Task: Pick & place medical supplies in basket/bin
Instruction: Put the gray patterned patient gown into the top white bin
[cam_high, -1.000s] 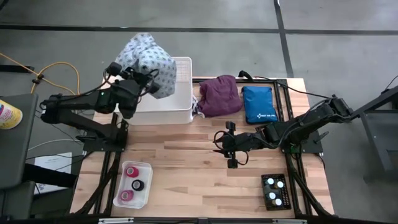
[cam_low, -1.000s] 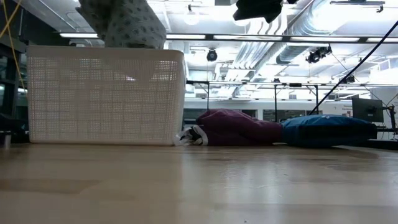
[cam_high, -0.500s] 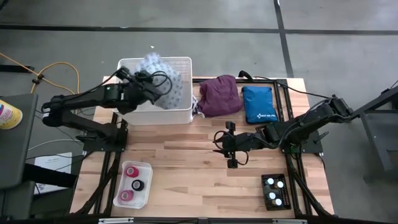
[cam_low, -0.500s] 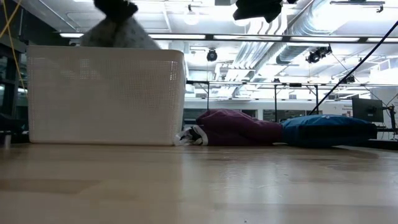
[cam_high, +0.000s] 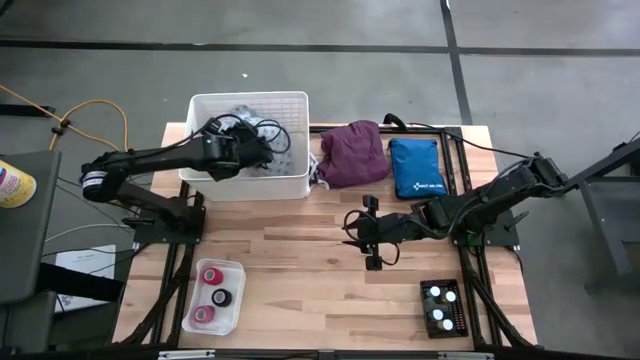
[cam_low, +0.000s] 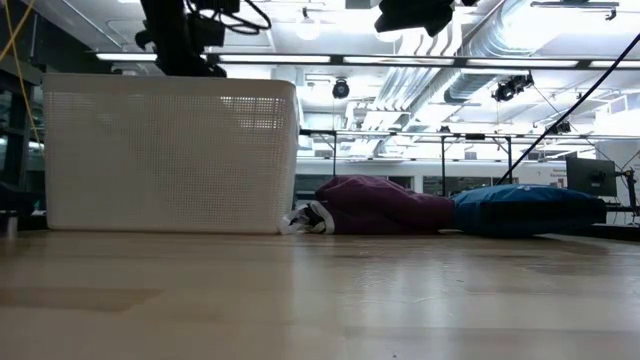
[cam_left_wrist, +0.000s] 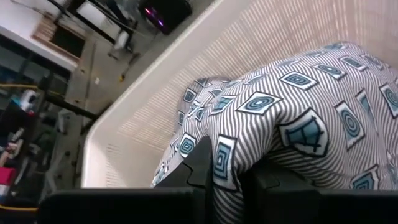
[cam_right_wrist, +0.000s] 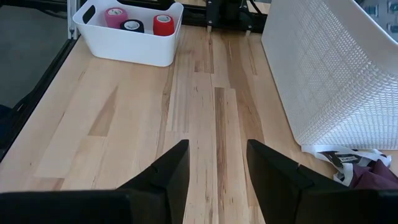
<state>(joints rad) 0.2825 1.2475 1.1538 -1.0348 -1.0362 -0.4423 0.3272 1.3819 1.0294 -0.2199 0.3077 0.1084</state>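
Left gripper (cam_high: 252, 152) reaches down into the basket (cam_high: 296, 182) at the bench's far left corner, jaws clenched on the grey dotted garment (cam_left_wrist: 298, 124) inside. Right gripper (cam_high: 352, 233) hovers mid-bench, jaws parted, holding nothing.

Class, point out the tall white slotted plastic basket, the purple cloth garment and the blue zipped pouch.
white slotted plastic basket (cam_high: 262, 183): high view, front wall.
purple cloth garment (cam_high: 353, 153): high view, middle.
blue zipped pouch (cam_high: 415, 166): high view, top face.

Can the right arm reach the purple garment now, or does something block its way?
Probably yes. The right tool hangs open over bare table, and the purple garment lies uncovered just beyond it, beside the basket; nothing stands between them.
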